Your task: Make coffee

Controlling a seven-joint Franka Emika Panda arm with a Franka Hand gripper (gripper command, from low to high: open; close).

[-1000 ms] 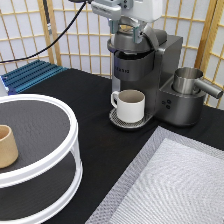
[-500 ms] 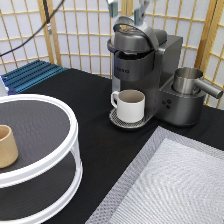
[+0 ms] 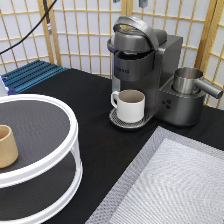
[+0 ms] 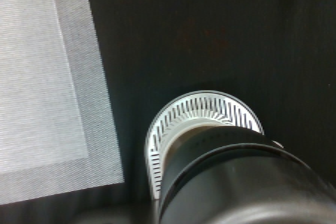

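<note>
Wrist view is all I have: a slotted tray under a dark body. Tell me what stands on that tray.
Observer: A cream mug stands on the drip tray, under the coffee machine.
Operator: Give me the gripper's place.
Observer: The exterior view shows the gripper's fingertips at the top edge, above the coffee machine.
Operator: Report the pod.
Observer: No pod shows in either view. There is a tan wooden cup on the white stand at the exterior view's left.

Behind the black surface (image 3: 100, 130) we see a wooden lattice screen (image 3: 75, 35) with pale, perhaps paper, panels across the upper frame, evenly lit.
</note>
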